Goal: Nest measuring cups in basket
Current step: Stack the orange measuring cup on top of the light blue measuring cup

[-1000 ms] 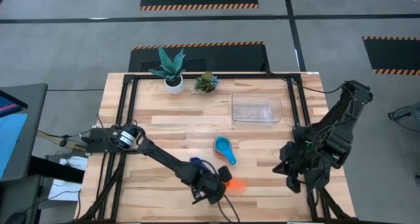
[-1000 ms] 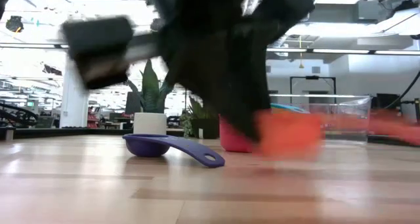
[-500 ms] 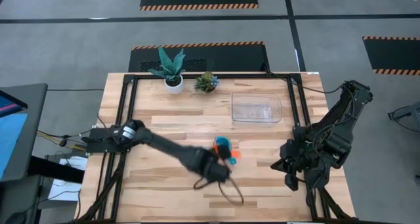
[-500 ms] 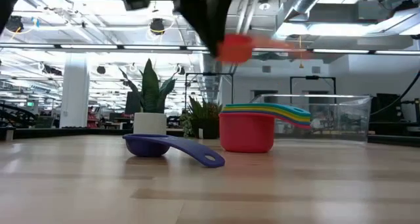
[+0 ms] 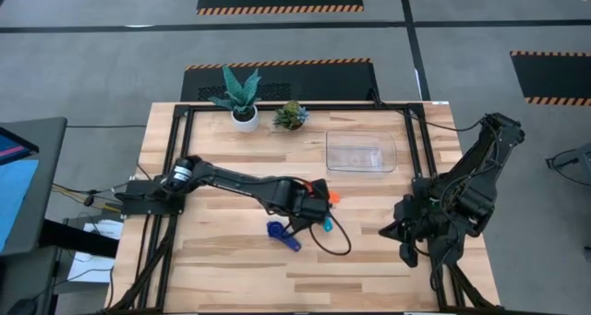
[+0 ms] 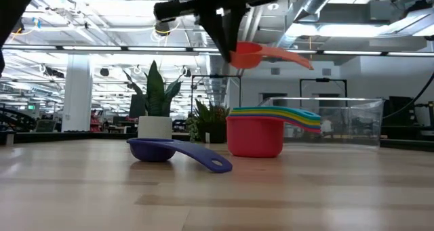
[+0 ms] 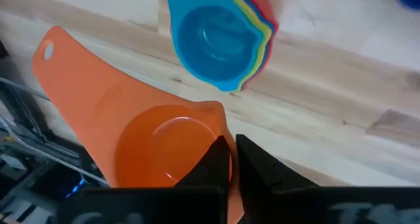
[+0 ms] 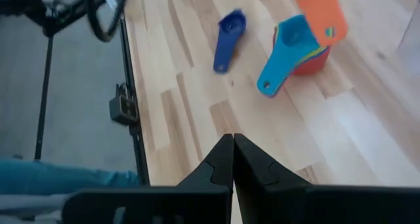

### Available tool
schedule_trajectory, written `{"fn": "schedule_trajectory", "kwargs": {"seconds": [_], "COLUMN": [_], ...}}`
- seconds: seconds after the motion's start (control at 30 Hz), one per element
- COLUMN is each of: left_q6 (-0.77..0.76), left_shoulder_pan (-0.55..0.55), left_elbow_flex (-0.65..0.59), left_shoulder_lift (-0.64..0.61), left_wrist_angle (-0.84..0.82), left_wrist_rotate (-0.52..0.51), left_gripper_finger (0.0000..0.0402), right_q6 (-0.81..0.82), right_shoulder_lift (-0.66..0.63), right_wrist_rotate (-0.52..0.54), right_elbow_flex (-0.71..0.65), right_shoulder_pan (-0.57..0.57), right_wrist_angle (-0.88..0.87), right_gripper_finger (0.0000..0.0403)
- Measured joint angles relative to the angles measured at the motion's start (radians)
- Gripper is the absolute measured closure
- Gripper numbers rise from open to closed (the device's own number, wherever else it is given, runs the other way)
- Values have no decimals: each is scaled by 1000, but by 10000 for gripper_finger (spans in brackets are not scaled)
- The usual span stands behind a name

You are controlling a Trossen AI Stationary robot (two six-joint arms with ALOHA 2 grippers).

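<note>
**Orange cup held aloft over the nested stack**

Orange plastic shows in the left gripper (image 7: 230, 159): its two dark fingers are pressed together on the rim of the orange measuring cup (image 7: 161, 148), pinching the wall of the bowl while the flat handle juts away from the fingers; in the low view that cup (image 6: 252, 54) hangs in the air, clear of the wood, above the nested stack (image 6: 261, 133); the stack stands on the table (image 5: 231, 269) with a red cup as its outer shell and yellow, green and blue handles fanned out one upon another; the left wrist view looks down into the lighter blue cup (image 7: 213, 43) that sits innermost; a dark blue cup (image 5: 282, 233) lies alone on the boards just beside the stack, on the near side, bowl up, handle resting on the wood; the clear basket (image 5: 361, 152) sits well apart toward the far right of the table, and no cup shows inside it; two potted plants (image 5: 242, 95) stand along the far edge; the right gripper (image 8: 231, 159) waits over the right part of the table, its fingers pressed together on nothing.
</note>
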Motion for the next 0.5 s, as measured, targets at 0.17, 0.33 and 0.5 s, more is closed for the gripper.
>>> {"fn": "schedule_trajectory", "kwargs": {"seconds": [0.17, 0.33, 0.5], "left_q6": [-46, -35, 57], "left_shoulder_pan": [4, 18, 19], "left_elbow_flex": [-16, -133, -349], "left_shoulder_lift": [-88, -168, -239], "left_wrist_angle": [20, 43, 151], "left_wrist_rotate": [91, 100, 90], "left_gripper_finger": [401, 401, 401], "right_q6": [2, 33, 36], "right_shoulder_lift": [0, 0, 0], "right_wrist_rotate": [79, 107, 107], "right_elbow_flex": [0, 0, 0], "right_shoulder_pan": [-10, -42, -80], "right_wrist_angle": [5, 3, 3], "right_gripper_finger": [376, 376, 376]}}
